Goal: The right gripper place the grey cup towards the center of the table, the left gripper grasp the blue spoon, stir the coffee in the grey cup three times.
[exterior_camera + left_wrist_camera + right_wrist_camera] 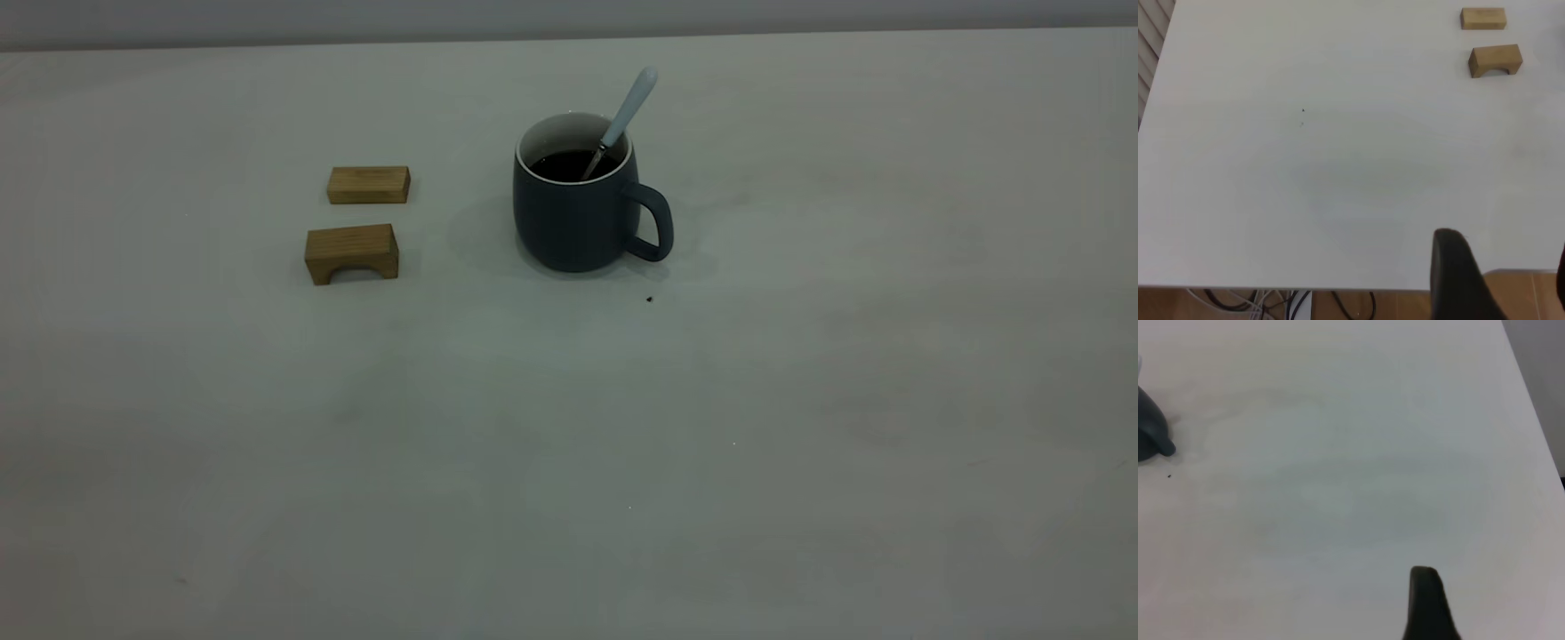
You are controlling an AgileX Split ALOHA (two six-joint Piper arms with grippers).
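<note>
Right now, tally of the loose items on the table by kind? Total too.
Wooden blocks: 2, a flat block and an arched block.
Cups: 1, the grey cup, holding coffee.
Spoons: 1, the blue spoon, standing in the cup.
Total: 4 items, coffee not counted.

Table (800, 400) — grey cup (569, 218), wooden blocks (356, 222)

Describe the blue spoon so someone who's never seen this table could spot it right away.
On the pale table, find the dark grey cup, the biggest object, right of two tan wooden blocks. The blue spoon stands in its coffee, leaning on the rim. It is the only slim, light-blue-handled thing there.
</note>
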